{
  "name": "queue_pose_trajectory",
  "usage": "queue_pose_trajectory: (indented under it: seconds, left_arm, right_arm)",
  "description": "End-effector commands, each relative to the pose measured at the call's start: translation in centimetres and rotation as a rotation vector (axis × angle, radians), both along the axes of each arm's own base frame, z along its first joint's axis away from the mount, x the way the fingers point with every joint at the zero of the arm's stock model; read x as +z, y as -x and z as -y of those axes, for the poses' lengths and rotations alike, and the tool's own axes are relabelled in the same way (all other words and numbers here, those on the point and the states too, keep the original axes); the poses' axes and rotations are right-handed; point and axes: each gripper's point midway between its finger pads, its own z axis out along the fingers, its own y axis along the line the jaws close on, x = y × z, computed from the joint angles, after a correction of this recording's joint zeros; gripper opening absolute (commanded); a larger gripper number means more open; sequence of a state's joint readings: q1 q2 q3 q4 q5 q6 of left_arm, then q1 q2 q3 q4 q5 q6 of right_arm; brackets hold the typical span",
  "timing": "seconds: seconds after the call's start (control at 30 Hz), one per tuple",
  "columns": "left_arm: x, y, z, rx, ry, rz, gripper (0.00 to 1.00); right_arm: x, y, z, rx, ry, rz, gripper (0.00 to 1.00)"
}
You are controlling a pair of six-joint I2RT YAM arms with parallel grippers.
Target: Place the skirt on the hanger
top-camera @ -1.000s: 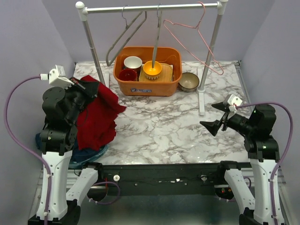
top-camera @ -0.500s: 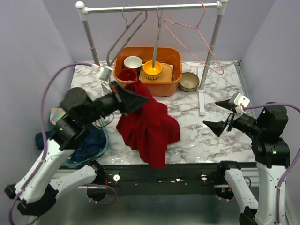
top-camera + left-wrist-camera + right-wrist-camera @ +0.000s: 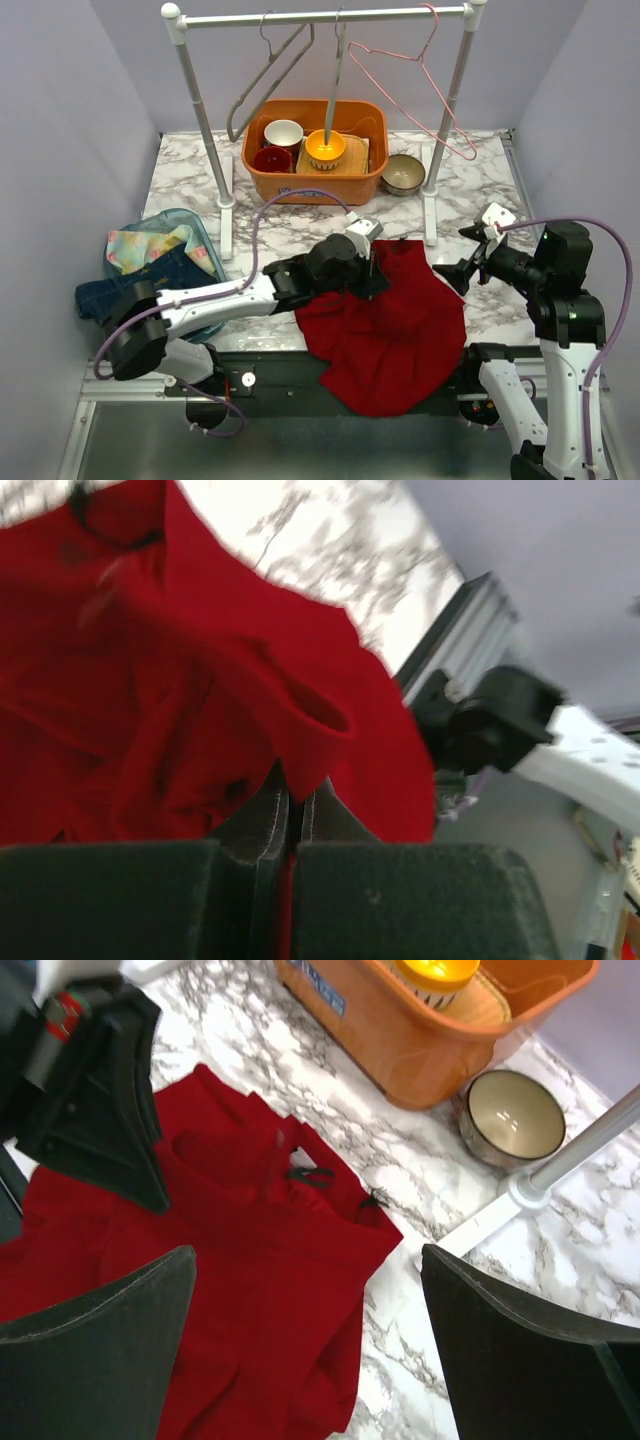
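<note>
The red skirt [image 3: 395, 320] lies spread on the marble table at front right, with its lower part hanging over the front edge. My left gripper [image 3: 372, 268] reaches across the table and is shut on a fold of the skirt near its top; in the left wrist view the fingers [image 3: 262, 815] pinch red cloth [image 3: 150, 680]. My right gripper [image 3: 466, 257] is open and empty, just right of the skirt's edge and above it; its view shows the skirt [image 3: 250, 1260] below. A pink wire hanger [image 3: 420, 90] and a grey hanger [image 3: 265, 85] hang on the rail.
An orange basin [image 3: 315, 183] with bowls stands at the back under the rail. A bowl [image 3: 404, 173] sits beside the right rack post [image 3: 432, 190]. A clear tub [image 3: 205, 240] with folded clothes stands at the left. The left rack post [image 3: 222, 190] stands near it.
My left arm has swung from the far left across to the right with the skirt, which now lies spread at front right. The right gripper has barely moved.
</note>
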State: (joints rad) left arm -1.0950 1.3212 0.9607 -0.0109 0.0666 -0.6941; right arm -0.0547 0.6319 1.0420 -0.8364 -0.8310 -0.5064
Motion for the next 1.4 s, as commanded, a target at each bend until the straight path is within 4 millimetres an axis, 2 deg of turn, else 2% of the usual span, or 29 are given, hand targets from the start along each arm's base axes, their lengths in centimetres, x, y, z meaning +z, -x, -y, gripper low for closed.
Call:
queue_pose_trajectory:
  seconds: [0.0,0.03,0.07,0.13,0.17,0.2,0.27,0.3,0.4,0.43,0.57,0.6,0.67,0.7,0.8,0.93,0.97,1.03,1.07,1.13,1.23,1.3,1.33,1.37]
  left_arm:
    - [-2.6,0.2,3.0,-0.018,0.068,-0.030,0.24]
    - [-3.2,1.0,3.2,-0.057,0.061,-0.052,0.30]
    - [-3.6,1.3,3.0,-0.068,0.052,-0.058,0.46]
    - [-4.2,1.7,1.5,-0.072,0.016,-0.039,0.62]
    - [-4.4,1.6,0.7,-0.053,-0.011,-0.027,0.73]
    - [-4.4,2.0,-0.9,-0.044,-0.049,-0.028,0.77]
    - [-4.5,1.8,-2.8,-0.001,-0.102,-0.008,0.80]
    - [-4.1,2.2,-4.3,0.012,-0.120,-0.008,0.83]
    - [-2.9,2.1,-6.8,0.085,-0.112,0.011,0.89]
    - [-2.6,2.0,-7.1,0.099,-0.098,0.014,0.90]
    - [-0.6,1.8,-6.3,0.119,0.006,0.008,0.93]
    - [-0.2,1.6,-5.2,0.111,0.031,0.003,0.93]
    - [-0.2,1.1,-4.2,0.117,0.024,-0.003,0.93]
    - [-0.5,0.6,-3.5,0.120,0.002,-0.010,0.94]
    - [-1.5,-0.5,-3.1,0.163,-0.042,-0.007,0.94]
    - [-2.9,-1.7,-4.6,0.255,-0.068,-0.011,0.96]
    - [-3.2,-2.5,-5.3,0.302,-0.065,-0.025,0.96]
    - [-3.6,-3.0,-6.5,0.332,-0.050,-0.034,0.97]
    - [-3.6,-3.9,-7.3,0.368,-0.034,-0.047,0.98]
    - [-4.1,-4.3,-8.1,0.360,-0.013,-0.073,0.98]
    - [-4.4,-5.7,-9.0,0.364,0.027,-0.119,0.98]
    - [-4.8,-6.8,-9.4,0.387,0.037,-0.142,0.98]
    - [-4.7,-6.4,-9.1,0.355,0.046,-0.159,0.98]
    - [-4.7,-6.5,-9.0,0.351,0.046,-0.162,0.98]
  right_arm:
    - [-4.0,0.0,1.0,-0.013,0.076,-0.100,1.00]
    - [-4.6,0.0,1.0,-0.001,0.084,-0.118,1.00]
    - [-5.8,-0.3,1.0,0.023,0.101,-0.146,1.00]
    - [-7.5,-0.4,1.1,0.048,0.122,-0.197,1.00]
    - [-8.5,-1.0,1.4,0.048,0.142,-0.222,1.00]
    - [-9.1,-1.6,1.6,0.040,0.150,-0.227,1.00]
    - [-9.9,-2.7,2.1,0.005,0.161,-0.249,1.00]
    - [-10.0,-4.1,2.3,-0.011,0.155,-0.241,1.00]
    - [-10.1,-6.9,2.8,-0.071,0.131,-0.251,1.00]
    - [-10.8,-7.9,2.8,-0.076,0.122,-0.294,1.00]
    - [-11.9,-11.3,2.7,-0.099,0.071,-0.372,1.00]
    - [-12.1,-11.6,2.5,-0.094,0.059,-0.396,1.00]
    - [-12.5,-12.1,1.6,-0.038,0.023,-0.460,1.00]
    - [-12.9,-11.1,1.0,0.008,0.014,-0.505,1.00]
    - [-13.3,-8.6,-1.1,0.136,-0.010,-0.547,0.97]
    - [-14.8,-5.4,-2.9,0.214,0.056,-0.553,0.95]
    - [-15.4,-4.9,-2.9,0.212,0.086,-0.559,0.93]
    - [-16.7,-3.9,-2.7,0.199,0.124,-0.586,0.91]
    - [-17.5,-3.7,-2.4,0.183,0.164,-0.593,0.89]
    - [-18.7,-3.4,-1.9,0.169,0.202,-0.612,0.86]
    - [-19.2,-2.6,-1.4,0.190,0.251,-0.626,0.71]
    - [-18.6,-1.7,-1.6,0.249,0.271,-0.601,0.57]
    - [-18.3,-1.2,-1.9,0.282,0.286,-0.582,0.51]
    - [-17.5,-0.7,-2.1,0.310,0.299,-0.535,0.37]
